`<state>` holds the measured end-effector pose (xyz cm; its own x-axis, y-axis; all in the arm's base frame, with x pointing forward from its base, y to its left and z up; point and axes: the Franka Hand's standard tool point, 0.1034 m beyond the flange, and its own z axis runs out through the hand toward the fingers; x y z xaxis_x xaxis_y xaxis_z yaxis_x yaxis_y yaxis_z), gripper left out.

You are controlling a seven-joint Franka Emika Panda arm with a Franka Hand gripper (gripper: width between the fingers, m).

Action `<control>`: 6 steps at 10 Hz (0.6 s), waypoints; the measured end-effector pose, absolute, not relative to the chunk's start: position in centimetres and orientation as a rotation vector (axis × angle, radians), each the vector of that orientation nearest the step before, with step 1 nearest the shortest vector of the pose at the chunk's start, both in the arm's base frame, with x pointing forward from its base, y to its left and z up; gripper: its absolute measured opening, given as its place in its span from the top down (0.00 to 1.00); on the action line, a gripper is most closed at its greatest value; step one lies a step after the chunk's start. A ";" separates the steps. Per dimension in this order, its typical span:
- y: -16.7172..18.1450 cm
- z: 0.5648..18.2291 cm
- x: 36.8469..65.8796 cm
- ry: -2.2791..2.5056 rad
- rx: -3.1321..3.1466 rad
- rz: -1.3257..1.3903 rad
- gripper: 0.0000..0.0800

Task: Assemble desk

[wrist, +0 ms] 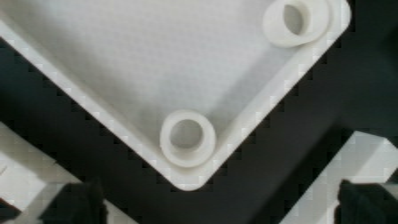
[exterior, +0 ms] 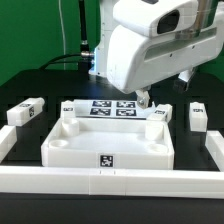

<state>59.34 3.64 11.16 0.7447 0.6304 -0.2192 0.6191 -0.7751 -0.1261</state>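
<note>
4 legs point(exterior: 25, 111) lie loose nr tabletop point(exterior: 75, 150), jaws open.

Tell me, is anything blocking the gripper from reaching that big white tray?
Nothing visible does. The open gripper hangs right above a corner of the tabletop, and the wrist view shows only clear space between them.
</note>
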 end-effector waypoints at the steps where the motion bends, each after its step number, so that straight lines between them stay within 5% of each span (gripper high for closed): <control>1: 3.6 11.2 59.2 -1.028 -2.891 0.405 0.19; 6: 3.2 10.9 59.5 -1.195 -2.835 0.311 0.19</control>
